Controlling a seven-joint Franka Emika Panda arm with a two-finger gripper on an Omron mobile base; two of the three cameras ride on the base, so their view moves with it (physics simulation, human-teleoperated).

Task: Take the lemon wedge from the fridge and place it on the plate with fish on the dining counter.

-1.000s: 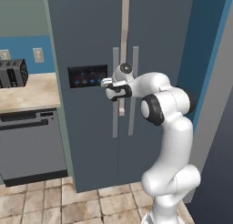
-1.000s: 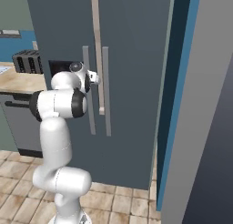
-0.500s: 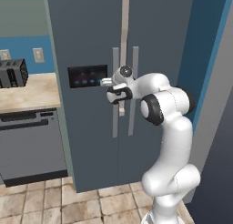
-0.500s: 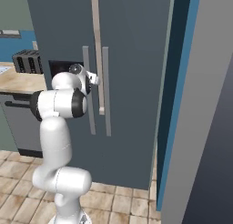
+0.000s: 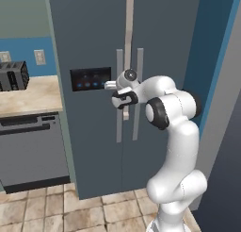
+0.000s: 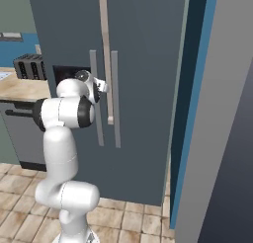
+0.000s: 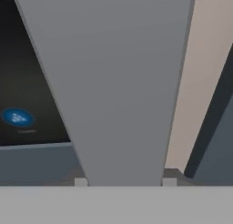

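- The fridge (image 5: 94,47) stands closed, both doors shut; its long axis runs straight up and down, front facing me and my base cams.
- Two long grey handles sit side by side at the door seam, both upright; the left handle (image 5: 119,96) belongs to the door w/ the black blue-lit panel (image 5: 90,78), the right handle (image 5: 139,92) to the other door.
- My gripper (image 5: 113,85) is at the left handle, just right of the panel and level w/ it, arm reaching in from the right side of the fridge front.
- Hand view: the left handle fills the middle as a wide grey bar, running bottom to top and leaning a bit left, w/ my two finger tips (image 7: 81,181) flanking its base, one each side, right up against it. Jaws look closed in onto the handle, though I can't tell for certain if pads are pressing.
- Hand view also shows one blue icon of the panel to the left of the bar, plus a beige strip to its right; base cams show the strip too, and the left one the panel's blue lights.
- Left base view shows what the hand cam can't: toaster (image 5: 12,75) on a beige worktop (image 5: 28,94) left of the fridge, dark dishwasher (image 5: 30,151) under it, tiled floor below.
- Right base view gives the fridge from the other side: my wrist blocks the gripper there, handles seen right of my arm, blue wall edge right of the fridge.
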